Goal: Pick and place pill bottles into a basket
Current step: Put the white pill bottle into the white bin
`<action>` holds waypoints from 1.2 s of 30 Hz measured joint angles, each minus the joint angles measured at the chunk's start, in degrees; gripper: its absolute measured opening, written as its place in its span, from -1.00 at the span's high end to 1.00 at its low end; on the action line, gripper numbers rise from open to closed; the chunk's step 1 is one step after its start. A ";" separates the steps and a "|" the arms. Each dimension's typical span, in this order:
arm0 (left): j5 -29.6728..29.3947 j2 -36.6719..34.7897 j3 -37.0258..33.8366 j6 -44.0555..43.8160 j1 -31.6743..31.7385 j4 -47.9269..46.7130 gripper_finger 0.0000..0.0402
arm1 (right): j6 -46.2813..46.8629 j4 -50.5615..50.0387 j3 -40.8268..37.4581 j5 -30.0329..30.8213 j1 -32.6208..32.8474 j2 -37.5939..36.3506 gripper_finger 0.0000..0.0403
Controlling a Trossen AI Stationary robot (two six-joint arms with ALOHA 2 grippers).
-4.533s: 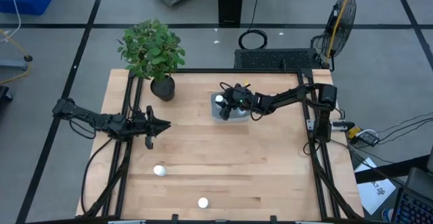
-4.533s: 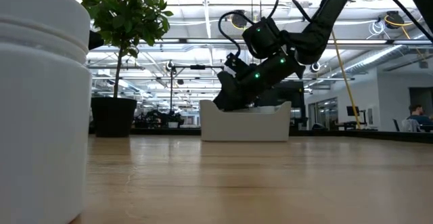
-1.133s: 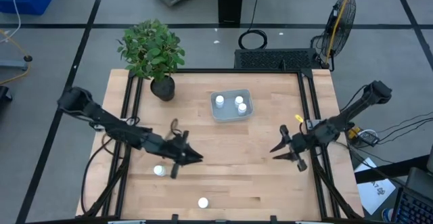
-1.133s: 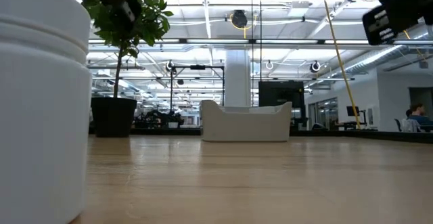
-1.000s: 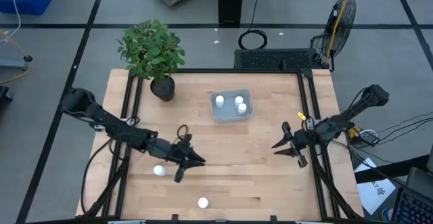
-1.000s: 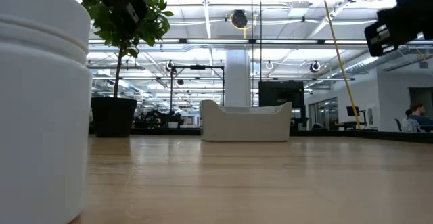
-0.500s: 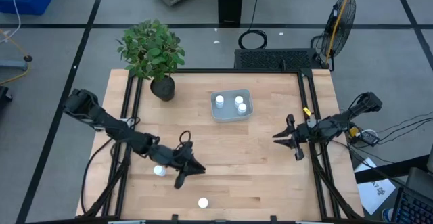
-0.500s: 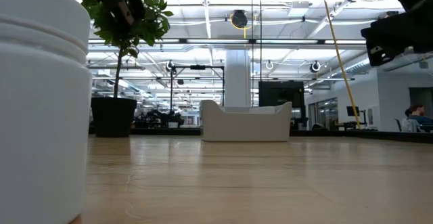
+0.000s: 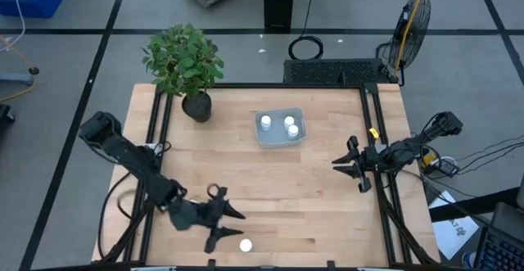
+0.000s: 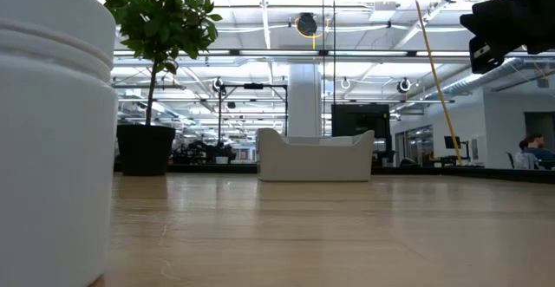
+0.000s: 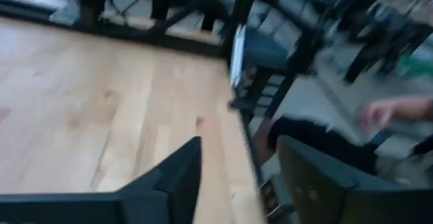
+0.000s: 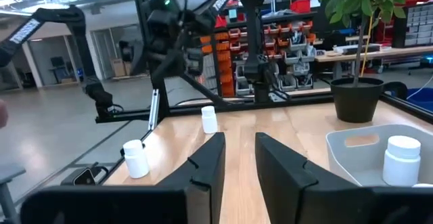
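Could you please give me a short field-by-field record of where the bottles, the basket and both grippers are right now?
basket: back middle of the table, right of the plant
bottles in basket: three
bottles on table: two
left gripper: jaws open, empty, near the front edge beside one loose bottle
right gripper: jaws mostly closed, empty, at the right edge

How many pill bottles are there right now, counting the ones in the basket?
5. Three pill bottles stand in the basket. One stands near the table's front edge by the left gripper; another, seen from the right wrist, is hidden overhead by the left arm.
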 joint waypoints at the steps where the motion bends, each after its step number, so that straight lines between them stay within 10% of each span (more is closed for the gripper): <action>1: -0.18 1.57 1.13 0.03 -0.31 -1.32 -0.08 | 0.00 0.01 0.00 -0.01 0.01 -0.01 0.63; 15: 3.76 18.93 21.79 -2.11 -1.46 -26.09 -0.41 | -0.02 -0.11 0.00 -0.08 0.01 0.05 0.62; 36: 0.06 23.06 23.64 -9.37 -3.40 -31.82 -0.62 | 0.00 -0.10 0.00 -0.08 0.02 0.05 0.62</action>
